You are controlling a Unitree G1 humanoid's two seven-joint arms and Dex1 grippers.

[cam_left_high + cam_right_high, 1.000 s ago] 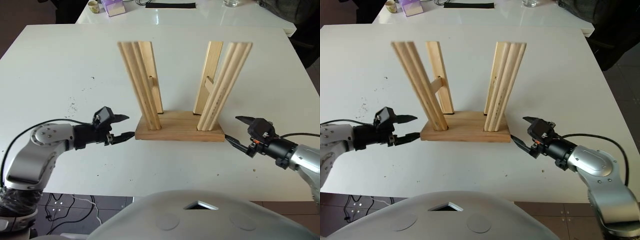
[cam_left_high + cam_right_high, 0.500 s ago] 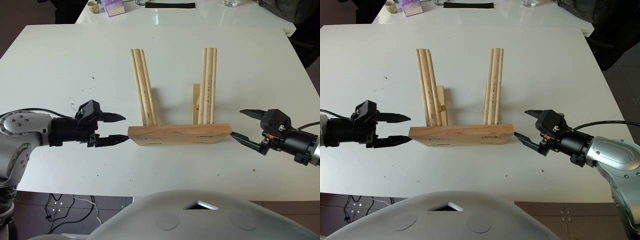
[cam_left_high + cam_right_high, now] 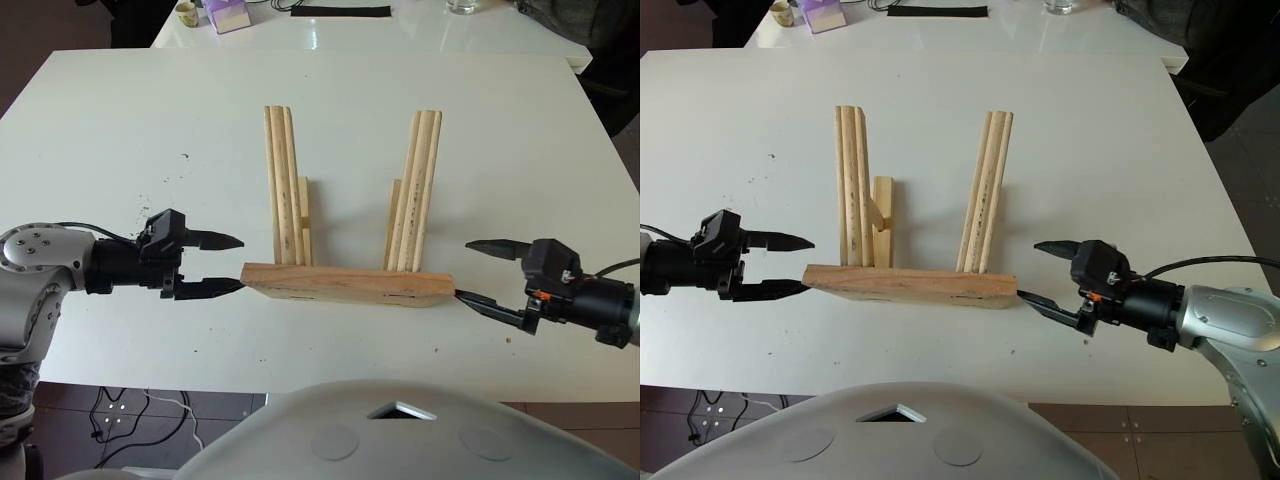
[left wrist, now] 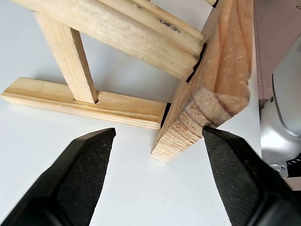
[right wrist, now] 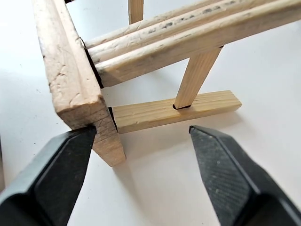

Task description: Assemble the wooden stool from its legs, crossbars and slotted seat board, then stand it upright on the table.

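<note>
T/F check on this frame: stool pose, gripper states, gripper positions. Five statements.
1. Both grippers are open. True.
2. The stool stands upright on its legs. False: it lies on its side on the table, with the seat board on edge nearest the robot and the legs pointing away.
3. The left gripper is at the seat board's left end. True.
4. The right gripper is shut on a leg. False: it is open at the seat board's right end.
5. Crossbars are fitted between the legs. True.
</note>
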